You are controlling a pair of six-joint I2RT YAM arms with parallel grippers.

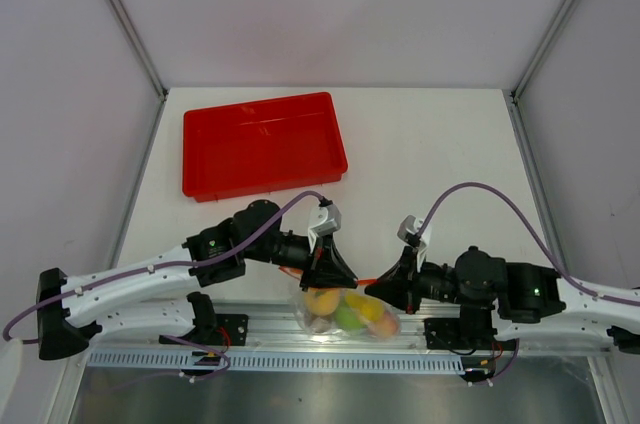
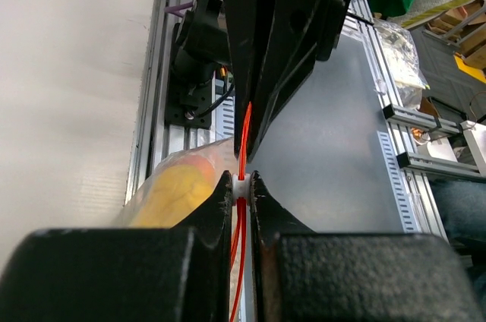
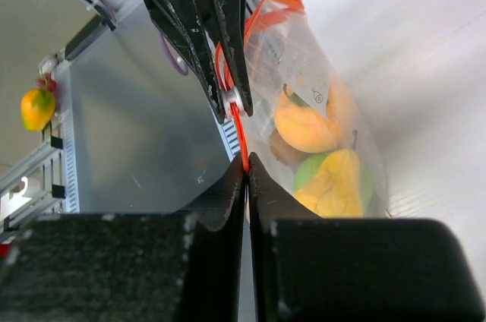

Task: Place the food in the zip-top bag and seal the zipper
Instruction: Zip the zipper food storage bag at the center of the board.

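Step in hand: sealing. The food [image 1: 350,312] is all inside the zip-top bag [image 1: 302,308], which sits between the two arms at the near edge of the table [image 1: 440,144], well apart from the red tray [image 1: 262,144].

I find the left pincer [image 2: 241,183] clenched on the zipper [image 2: 247,126], with a small white piece nipped between its tips. The right pincer [image 3: 246,161] is clenched on the same strip just beside it, so the two sets of tips nearly meet.

In the right wrist view the strip opens into a loop beyond the left pincer, so I judge that stretch unsealed.

Next move, in my judgement: one pincer anchors while the other draws along the strip under firm pressure, without dragging the bag sideways.
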